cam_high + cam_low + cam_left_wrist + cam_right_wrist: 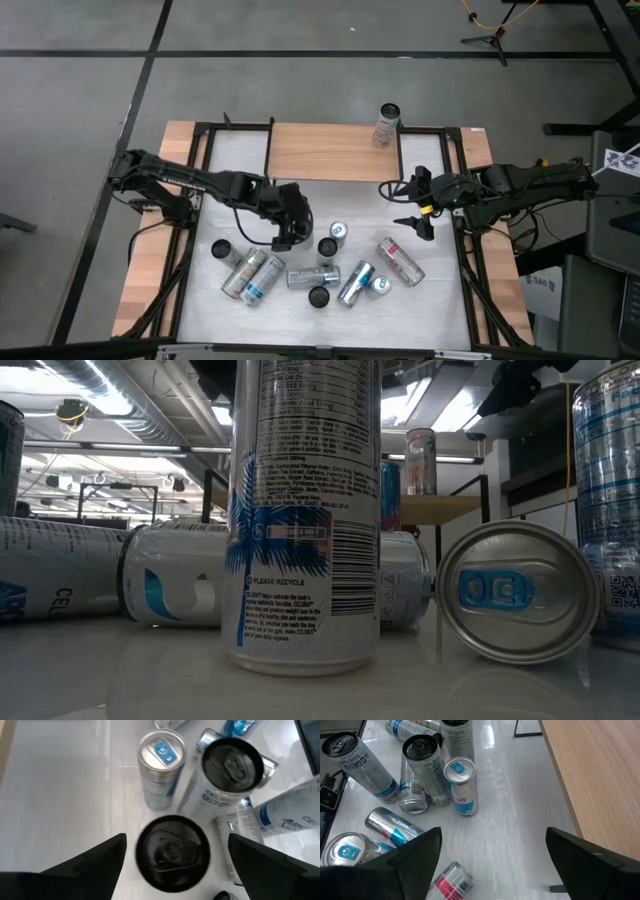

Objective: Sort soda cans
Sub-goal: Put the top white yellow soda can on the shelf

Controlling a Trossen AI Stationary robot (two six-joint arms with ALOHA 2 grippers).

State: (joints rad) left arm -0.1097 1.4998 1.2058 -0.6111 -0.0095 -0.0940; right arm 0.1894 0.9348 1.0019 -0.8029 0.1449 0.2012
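So the cans [318,272] are mostly bunched on the white table [230,190], near its front edge, and I'll use that pile as my landmark. On the pile's left end there's a dark-topped one standing up, then a couple lying flat side by side at a slant. A few more stand in the middle, and on the right end lies one with red marks [401,261], tipped over diagonally. One loner [387,124] stands way off behind the pile on the wood board [333,152], well apart from everything else.

The left gripper [284,238] hangs over the pile's back-left edge, fingers spread wide, nothing in them. Its wrist camera looks straight down on a black-topped upright can [172,850] sitting right between the two fingers, with a blue-tabbed one [161,767] and another black-topped one [231,775] just past it. That's the bit that matters, I'd say: the can's long axis is vertical, directly below the open jaws, so a straight drop and a squeeze looks like the obvious play.

The right gripper [420,213] sits off to the pile's back-right, also spread wide and empty. It's closest to the red one, but the left arm is clearly nearer to a grab right now.
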